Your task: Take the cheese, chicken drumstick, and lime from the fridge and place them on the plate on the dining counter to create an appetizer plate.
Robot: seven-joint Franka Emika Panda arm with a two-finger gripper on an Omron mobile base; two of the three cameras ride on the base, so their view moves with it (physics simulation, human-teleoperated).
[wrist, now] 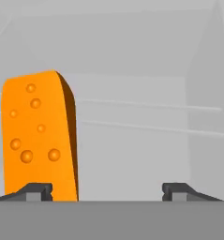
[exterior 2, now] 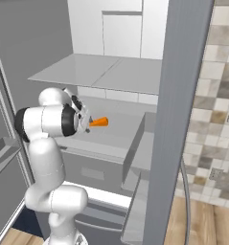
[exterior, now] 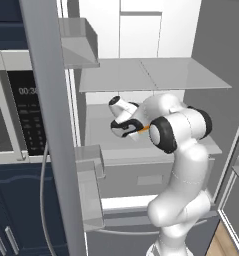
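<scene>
The claw (wrist: pixel 107 191) stands spread wide inside the open fridge (exterior: pixel 141 75), pinching nothing. The cheese (wrist: pixel 38 138), an orange wedge with round pits, stands ahead of the claw and off toward its left fingertip (wrist: pixel 36 191), not centred in the gap; the right fingertip (wrist: pixel 178 191) has only bare shelf (wrist: pixel 146 140) ahead of it. Whether the left fingertip touches the wedge cannot be told. The step in hand appears to be the approach to the first grasp. To do it well, shift the claw sideways toward the wedge until the cheese sits midway between the fingertips, then advance so the tips pass along both broad faces before pressing together; closing from the present offset would likely push the wedge aside or catch only one edge. Keep the advance level with the shelf. In the right base view the cheese (exterior 2: pixel 99 122) shows as a small orange piece just beyond the hand, above the shelf surface. The arm (exterior: pixel 183 150) rises from the base, bends sharply at the elbow and reaches forward, with the wrist turned so the hand points horizontally into the compartment.
</scene>
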